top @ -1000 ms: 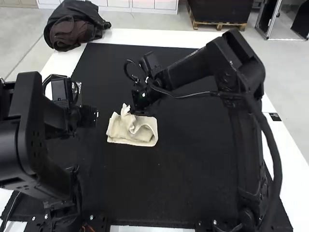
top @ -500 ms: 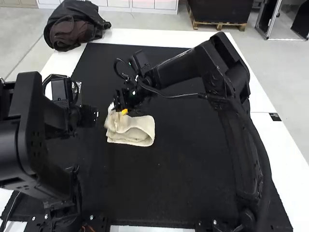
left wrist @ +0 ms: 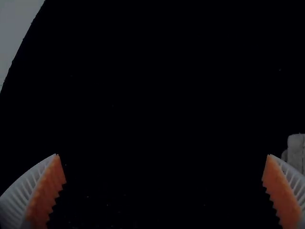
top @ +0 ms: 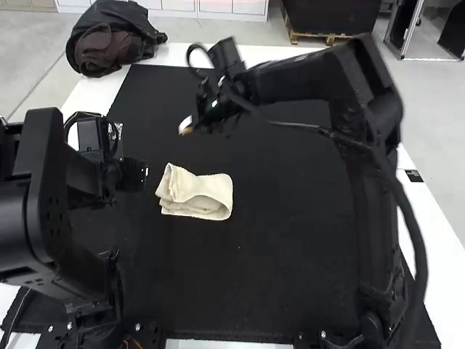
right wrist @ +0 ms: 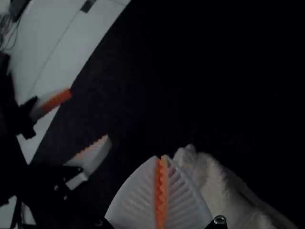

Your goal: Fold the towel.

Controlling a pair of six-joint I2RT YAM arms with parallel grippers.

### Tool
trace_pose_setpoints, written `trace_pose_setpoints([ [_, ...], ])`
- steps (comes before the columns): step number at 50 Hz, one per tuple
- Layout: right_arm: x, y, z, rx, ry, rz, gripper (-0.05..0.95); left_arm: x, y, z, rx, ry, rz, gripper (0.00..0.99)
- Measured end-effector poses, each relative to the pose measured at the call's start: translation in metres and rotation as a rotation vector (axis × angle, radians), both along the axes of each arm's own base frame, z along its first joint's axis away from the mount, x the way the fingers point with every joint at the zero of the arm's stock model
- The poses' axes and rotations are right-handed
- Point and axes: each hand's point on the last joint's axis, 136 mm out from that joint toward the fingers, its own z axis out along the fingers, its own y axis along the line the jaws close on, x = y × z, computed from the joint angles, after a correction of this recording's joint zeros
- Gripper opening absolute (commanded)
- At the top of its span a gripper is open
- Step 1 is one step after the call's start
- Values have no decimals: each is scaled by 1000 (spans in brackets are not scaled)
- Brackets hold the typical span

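The cream towel [top: 211, 186] lies folded into a small bundle on the black mat, with a rounded fold at its right and a layered, slightly raised left end. Beyond the towel in the high view, apart from it, is my right gripper [top: 186, 126]. The right wrist view has that gripper [right wrist: 161, 158] shut, its orange pads pressed together, and the towel [right wrist: 217, 193] beside and beneath it. My left gripper [top: 143, 173] is left of the towel; in the left wrist view this gripper [left wrist: 163, 155] stands open around nothing, near an edge of the towel [left wrist: 296, 151].
The black mat [top: 254, 269] covers most of the white table [top: 218, 55]. A dark bag [top: 112, 43] rests at the table's far left corner. The right arm reaches across the far middle, and the left arm stands close along the left side.
My right gripper first moved left over the towel, then drew away from it toward the far side. The towel's raised tip has come down onto its left end. The left arm has stayed still.
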Motion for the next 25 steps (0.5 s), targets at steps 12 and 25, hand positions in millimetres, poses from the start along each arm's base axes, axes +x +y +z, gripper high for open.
trace_pose_setpoints([
  [12, -28, -28, -49, -20, 109, 33, -25, 0, 0, 1, 1, -3, 0, 969],
  [25, -44, -29, -74, 13, 122, 65, -25, 1, 0, 1, 1, -4, 0, 969],
])
